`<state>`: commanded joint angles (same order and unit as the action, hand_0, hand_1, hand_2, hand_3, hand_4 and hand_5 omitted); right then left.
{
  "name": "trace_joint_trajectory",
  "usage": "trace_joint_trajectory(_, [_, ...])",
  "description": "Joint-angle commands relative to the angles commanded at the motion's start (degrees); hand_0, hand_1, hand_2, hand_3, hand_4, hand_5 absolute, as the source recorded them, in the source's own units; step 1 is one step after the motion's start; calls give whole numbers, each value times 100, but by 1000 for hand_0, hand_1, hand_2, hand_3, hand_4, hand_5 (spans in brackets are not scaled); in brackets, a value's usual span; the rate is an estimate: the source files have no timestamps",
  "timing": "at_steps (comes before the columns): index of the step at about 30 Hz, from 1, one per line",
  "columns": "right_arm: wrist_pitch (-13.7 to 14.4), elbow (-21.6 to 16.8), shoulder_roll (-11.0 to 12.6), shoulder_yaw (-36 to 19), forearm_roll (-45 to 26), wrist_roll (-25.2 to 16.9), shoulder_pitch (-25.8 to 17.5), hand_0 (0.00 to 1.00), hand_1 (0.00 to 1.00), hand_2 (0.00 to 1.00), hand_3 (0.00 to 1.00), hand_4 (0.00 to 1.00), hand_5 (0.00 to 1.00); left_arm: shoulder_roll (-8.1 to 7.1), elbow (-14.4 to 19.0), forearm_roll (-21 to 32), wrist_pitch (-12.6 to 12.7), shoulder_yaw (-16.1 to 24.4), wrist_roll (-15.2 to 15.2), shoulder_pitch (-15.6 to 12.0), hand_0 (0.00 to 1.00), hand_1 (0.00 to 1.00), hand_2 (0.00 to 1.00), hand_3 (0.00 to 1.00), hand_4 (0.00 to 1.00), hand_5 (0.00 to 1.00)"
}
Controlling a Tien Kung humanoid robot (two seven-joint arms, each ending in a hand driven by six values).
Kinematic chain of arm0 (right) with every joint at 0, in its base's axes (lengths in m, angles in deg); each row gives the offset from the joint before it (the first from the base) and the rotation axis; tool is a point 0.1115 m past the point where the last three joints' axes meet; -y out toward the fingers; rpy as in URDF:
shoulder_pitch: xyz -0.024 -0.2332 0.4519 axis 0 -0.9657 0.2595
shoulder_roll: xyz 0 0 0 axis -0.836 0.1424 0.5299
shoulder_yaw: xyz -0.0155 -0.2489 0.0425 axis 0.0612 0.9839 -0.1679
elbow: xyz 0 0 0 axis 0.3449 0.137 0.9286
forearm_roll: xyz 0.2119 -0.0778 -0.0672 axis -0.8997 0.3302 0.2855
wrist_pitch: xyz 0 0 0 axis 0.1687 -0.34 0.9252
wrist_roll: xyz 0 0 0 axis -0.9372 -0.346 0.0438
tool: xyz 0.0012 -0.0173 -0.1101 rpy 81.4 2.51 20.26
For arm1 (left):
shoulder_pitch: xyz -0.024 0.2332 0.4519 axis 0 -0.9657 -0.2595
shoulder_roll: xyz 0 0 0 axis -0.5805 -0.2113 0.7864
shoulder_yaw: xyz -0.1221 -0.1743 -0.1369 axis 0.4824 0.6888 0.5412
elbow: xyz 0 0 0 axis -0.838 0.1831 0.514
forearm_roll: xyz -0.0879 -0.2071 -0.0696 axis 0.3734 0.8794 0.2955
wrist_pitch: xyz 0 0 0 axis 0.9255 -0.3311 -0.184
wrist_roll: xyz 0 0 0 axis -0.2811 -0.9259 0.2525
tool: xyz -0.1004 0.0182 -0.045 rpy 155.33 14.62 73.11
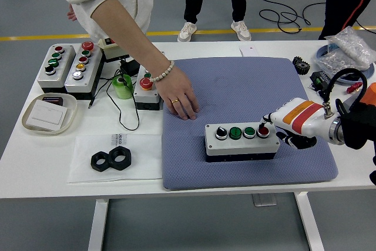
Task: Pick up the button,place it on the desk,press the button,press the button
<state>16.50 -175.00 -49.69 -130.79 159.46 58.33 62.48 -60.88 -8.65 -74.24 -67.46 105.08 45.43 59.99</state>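
A grey button box [241, 144] with a black knob, two green buttons and a red button [264, 130] lies on the blue mat [247, 80], toward its front. My right hand [275, 129], white with an orange and red band, reaches in from the right. One fingertip rests at the red button, and the other fingers [299, 141] are curled under, beside the box's right end. A person's hand [183, 101] lies flat on the mat's left part, apart from the box. My left arm is out of view.
Two grey button boxes [69, 67] stand at the back left, and a third [147, 86] sits partly under the person's arm. Nearby are a green tape roll [122, 86], a tray [29, 126] and two black nuts [110, 160]. Plastic bags [346, 51] and parts crowd the far right.
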Motion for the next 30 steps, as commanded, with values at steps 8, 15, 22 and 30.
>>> trace_joint_trajectory(8, [332,-256,107,-416,0,54,25,284,173,211,759,558,2,26,0,19,19,8,4,-16,741,897,969,761,572,998])
trace_joint_trajectory(15, [873,-323,237,-697,0,111,81,446,433,471,791,482,2,31,0,-19,28,69,-7,-35,741,896,968,762,571,998])
trace_joint_trajectory(22, [1009,-193,313,-899,-92,146,94,798,804,773,818,677,95,45,0,-3,37,69,-5,-51,741,897,968,761,570,998])
trace_joint_trajectory(30, [1079,385,260,-1022,-1137,282,-66,922,887,871,847,806,495,46,0,-24,41,99,-13,-47,741,897,968,760,569,998])
